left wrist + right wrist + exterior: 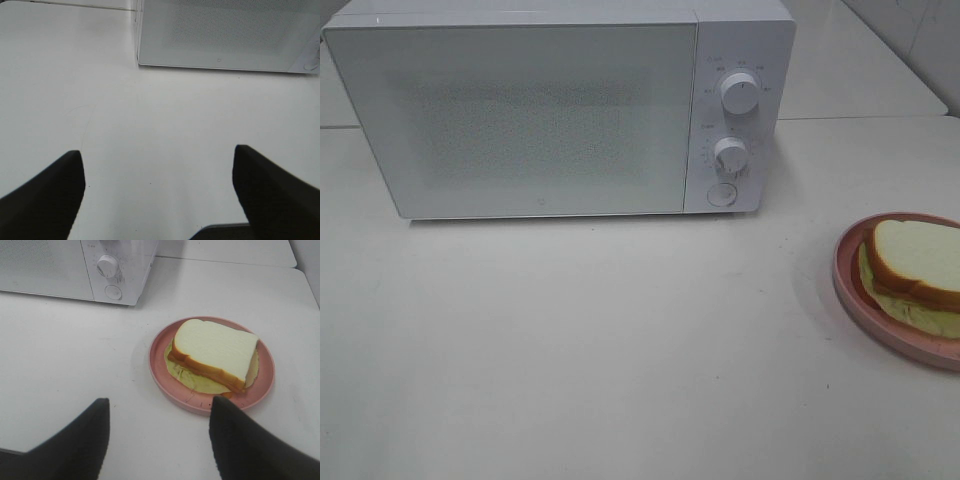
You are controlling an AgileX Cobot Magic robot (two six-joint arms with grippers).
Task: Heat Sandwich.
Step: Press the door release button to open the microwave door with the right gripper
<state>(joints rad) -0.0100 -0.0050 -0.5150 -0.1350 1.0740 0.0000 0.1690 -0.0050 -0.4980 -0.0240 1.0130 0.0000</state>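
The sandwich (918, 262) lies on a pink plate (844, 272) at the right edge of the table (570, 350) — apart from the closed microwave (520, 110) at the far edge. Left gripper (157, 150): jaws spread wide, nothing held. Right gripper (160, 400): jaws apart, empty, near the plate.

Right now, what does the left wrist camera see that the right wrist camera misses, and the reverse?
Only the left wrist view: the left gripper, open and empty, and the end of the microwave without knobs. Only the right wrist view: the right gripper, also open and empty, the sandwich on its plate, and a knob. Both: the microwave's door and the table.
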